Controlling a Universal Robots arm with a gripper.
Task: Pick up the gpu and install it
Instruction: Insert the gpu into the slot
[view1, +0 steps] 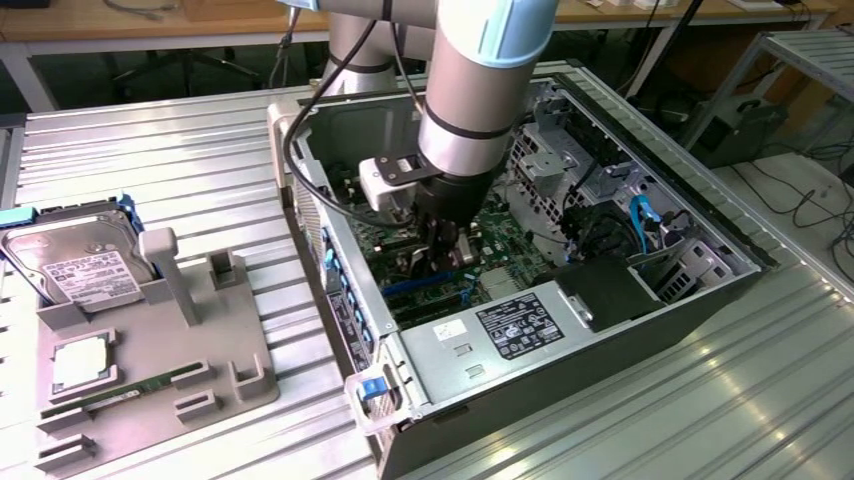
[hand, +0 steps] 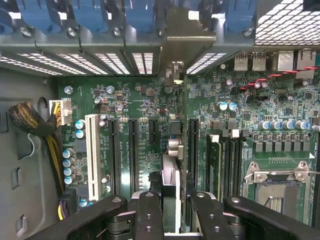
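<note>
The arm reaches down into the open computer case (view1: 694, 215), which lies on its side on the ribbed metal bench (view1: 160, 160). The hand (view1: 447, 255) is low over the green motherboard (view1: 501, 240), near the middle of the case. In the wrist view the hand (hand: 175, 215) is closed narrowly on the gpu (hand: 171, 185), seen edge-on as a thin upright card between the two fingers (hand: 149, 212). The card's pale silver bracket (hand: 175, 45) runs up to the slot openings in the case's rear wall. The card stands in line with the dark expansion slots (hand: 134, 150) on the board, some way from a white slot (hand: 92, 155); whether it is fully seated cannot be told. On the exterior view's left, well apart from the case, a grey holder (view1: 160, 370) on the bench carries a silver hard drive (view1: 80, 270) and a narrow green memory stick (view1: 127, 393)
</note>
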